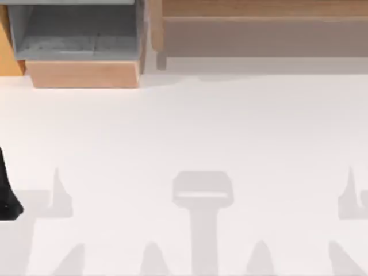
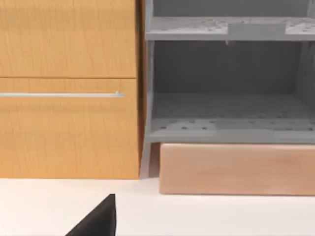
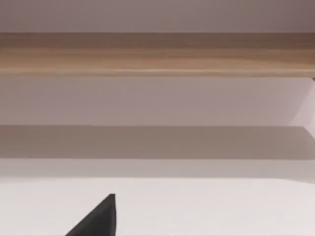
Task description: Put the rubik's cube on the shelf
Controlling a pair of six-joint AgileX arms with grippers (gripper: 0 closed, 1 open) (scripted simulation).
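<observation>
Wooden shelf (image 1: 259, 31) spans the frame's upper right; no cube visible, so searching risks failure. Left arm (image 1: 7, 198) at the left edge; finger state: cannot tell.

The left arm (image 1: 7, 192) showed as a dark sliver at the lower left edge of the top view (little more than its outline). Each wrist view held one black gripper finger at lower left.

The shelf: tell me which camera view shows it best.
The right wrist view: the shelf faces the camera, its wooden board and shaded recess spanning the frame. The top view shows it from above at the table's far right. The left wrist view shows a wooden box with a grey inside instead.
</observation>
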